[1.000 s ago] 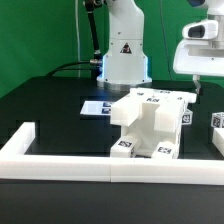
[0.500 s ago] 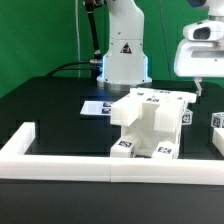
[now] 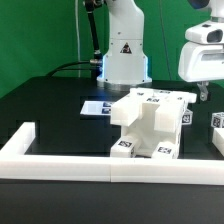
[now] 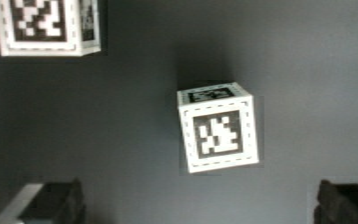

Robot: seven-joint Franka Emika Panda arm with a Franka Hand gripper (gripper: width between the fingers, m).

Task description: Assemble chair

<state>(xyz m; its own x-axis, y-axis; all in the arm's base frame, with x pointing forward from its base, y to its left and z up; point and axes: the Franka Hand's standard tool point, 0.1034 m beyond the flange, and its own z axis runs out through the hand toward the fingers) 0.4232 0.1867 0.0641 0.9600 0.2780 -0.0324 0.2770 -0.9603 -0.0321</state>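
Note:
The partly built chair point(image 3: 150, 122), chunky white blocks with black-and-white tags, stands in the middle of the black table. My gripper point(image 3: 203, 93) hangs above the table to the exterior view's right of it, over loose white chair pieces point(image 3: 217, 127) at the frame edge. In the wrist view the gripper point(image 4: 201, 205) is open and empty, its dark fingers point(image 4: 51, 200) far apart. One tagged white block point(image 4: 220, 128) lies below it between the fingers' lines. A second tagged block point(image 4: 48, 27) lies farther off.
A long low white border rail point(image 3: 60, 165) runs along the front and turns back at the exterior view's left. The marker board point(image 3: 97, 107) lies flat behind the chair. The arm's white base point(image 3: 122, 55) stands at the back, before a green curtain.
The gripper has shifted slightly toward the exterior view's right. The chair and loose pieces have not moved.

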